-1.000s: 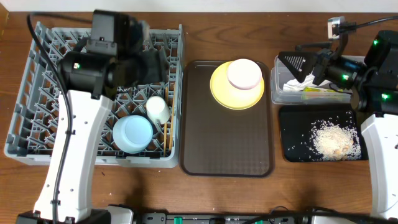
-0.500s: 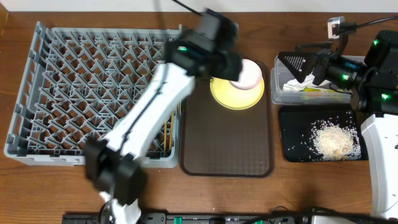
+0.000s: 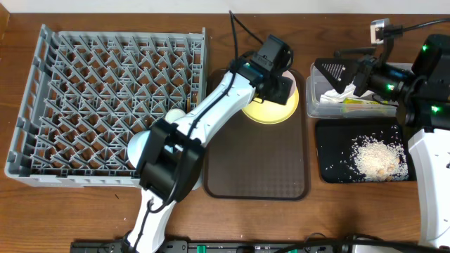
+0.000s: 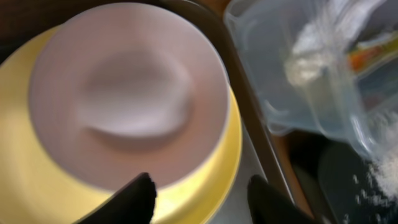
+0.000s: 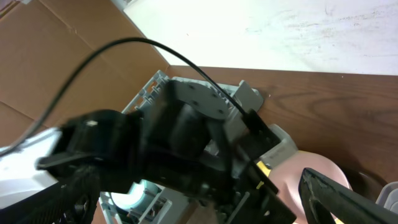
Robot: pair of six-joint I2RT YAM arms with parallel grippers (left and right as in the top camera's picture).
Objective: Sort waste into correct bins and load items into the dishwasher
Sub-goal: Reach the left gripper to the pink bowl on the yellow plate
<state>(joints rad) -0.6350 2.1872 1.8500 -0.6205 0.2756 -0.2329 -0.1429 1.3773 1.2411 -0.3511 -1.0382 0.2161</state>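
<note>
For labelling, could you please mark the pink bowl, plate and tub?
Pink bowl (image 4: 130,93): left wrist view, its middle.
Plate (image 4: 214,176): left wrist view, right rim.
Tub (image 4: 295,93): left wrist view, side wall.

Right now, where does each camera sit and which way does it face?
Overhead: above the table, straight down on the rack, brown tray, clear tub; left arm and right arm show.
Left wrist: looks down on the pink bowl on the yellow plate; two dark fingertips at the bottom edge.
Right wrist: looks across the table at the left arm and rack; one finger at lower right.
Shared: both wrist views catch the pink bowl; overhead and left wrist share the yellow plate.
</note>
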